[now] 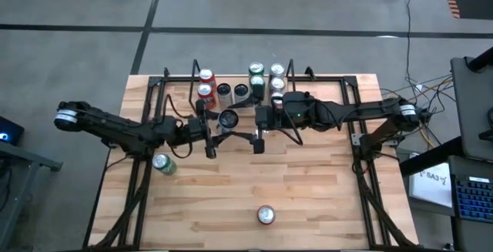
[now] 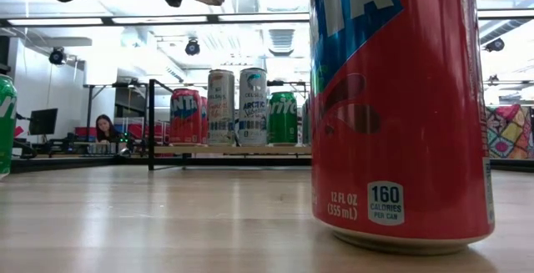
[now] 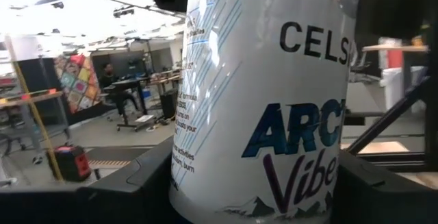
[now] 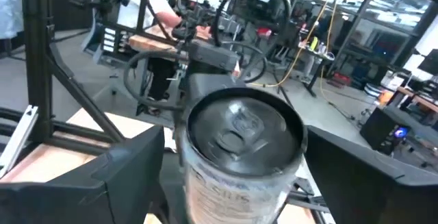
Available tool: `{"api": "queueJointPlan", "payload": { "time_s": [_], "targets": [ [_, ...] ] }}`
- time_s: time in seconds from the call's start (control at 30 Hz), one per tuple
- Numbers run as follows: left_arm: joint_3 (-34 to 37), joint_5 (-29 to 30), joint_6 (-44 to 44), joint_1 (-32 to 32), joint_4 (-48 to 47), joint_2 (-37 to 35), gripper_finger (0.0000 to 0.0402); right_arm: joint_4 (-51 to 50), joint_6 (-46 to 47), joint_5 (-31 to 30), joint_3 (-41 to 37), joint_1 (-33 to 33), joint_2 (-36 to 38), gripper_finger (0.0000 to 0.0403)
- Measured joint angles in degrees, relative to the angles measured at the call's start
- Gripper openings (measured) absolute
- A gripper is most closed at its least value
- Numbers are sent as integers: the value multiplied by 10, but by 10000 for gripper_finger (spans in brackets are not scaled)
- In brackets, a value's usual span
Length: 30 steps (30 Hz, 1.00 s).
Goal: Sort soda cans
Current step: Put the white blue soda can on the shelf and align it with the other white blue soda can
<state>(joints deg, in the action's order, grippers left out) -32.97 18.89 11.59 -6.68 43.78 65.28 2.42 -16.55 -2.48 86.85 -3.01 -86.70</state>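
Soda cans (image 1: pixel 237 85): sorting partly done, one white can (image 1: pixel 228 119) hanging between both grippers.
High view: you count about eight cans grouped at the table's (image 1: pixel 323 198) far edge, two loose ones, a green can (image 1: pixel 163 163) and a red can (image 1: pixel 266 215), plus the white can held mid-table. Low view: the red can looms close; the far group stands upright. Left wrist view: your left gripper (image 3: pixel 260 196) pinches the white can's body. Right wrist view: your right gripper (image 4: pixel 233 183) stands spread around that same can; contact is unclear.
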Motion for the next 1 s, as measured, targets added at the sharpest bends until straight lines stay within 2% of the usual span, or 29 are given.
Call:
{"api": "queueJointPlan", "payload": {
  "time_s": [0.57, 0.67, 0.83, 0.9, 1.0],
  "targets": [
    [-31, 3, 14, 4, 29, 52, 239, -1, -10, 0, 12, 13, -15, 323],
    [-35, 4, 14, 4, 28, 54, 239, -5, -7, 0, 16, 13, -15, 304],
    [-36, 14, 15, 4, 27, 55, 239, -9, -5, 4, 16, 13, -15, 241],
    [-35, 20, 12, 4, 26, 54, 241, -10, -1, 4, 16, 13, -15, 242],
    [-35, 27, 1, 4, 25, 55, 279, -12, 2, 1, 16, 13, -15, 242]
  ]
}}
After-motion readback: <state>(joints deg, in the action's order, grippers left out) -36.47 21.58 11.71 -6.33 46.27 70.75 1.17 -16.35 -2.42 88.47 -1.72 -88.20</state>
